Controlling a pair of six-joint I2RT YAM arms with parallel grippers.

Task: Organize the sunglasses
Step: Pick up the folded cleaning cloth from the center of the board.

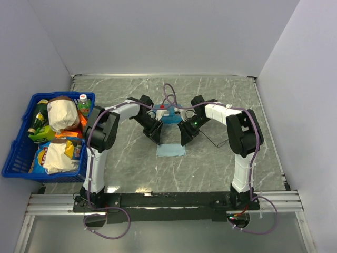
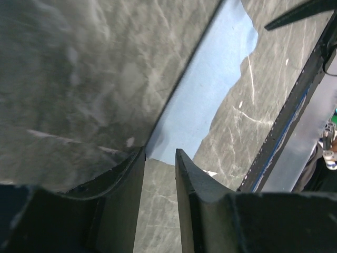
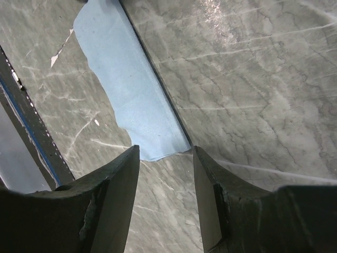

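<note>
My R gripper (image 3: pixel 164 150) is closest: fingers spread, nothing btwn them. L gripper (image 2: pixel 160 153) is also parted and empty. I can't make out the sunglasses; the thin black line along the light-blue cloth (image 3: pixel 126 79) is only shadow, I think. The blue case (image 1: pixel 169 117) sits btwn my wrists.

The cloth (image 1: pixel 171 150) lies on the counter (image 1: pixel 221 95) near its middle, toward the arm bases. Just behind it sits the case (image 1: pixel 169 118), between the left hand (image 1: pixel 156 138) and the right hand (image 1: pixel 185 138) — one hand at each rear corner of the cloth. At the counter's far left stands a basket (image 1: pixel 18 150) — bottles (image 1: pixel 83 104) and snack bags (image 1: pixel 46 155) inside.
</note>
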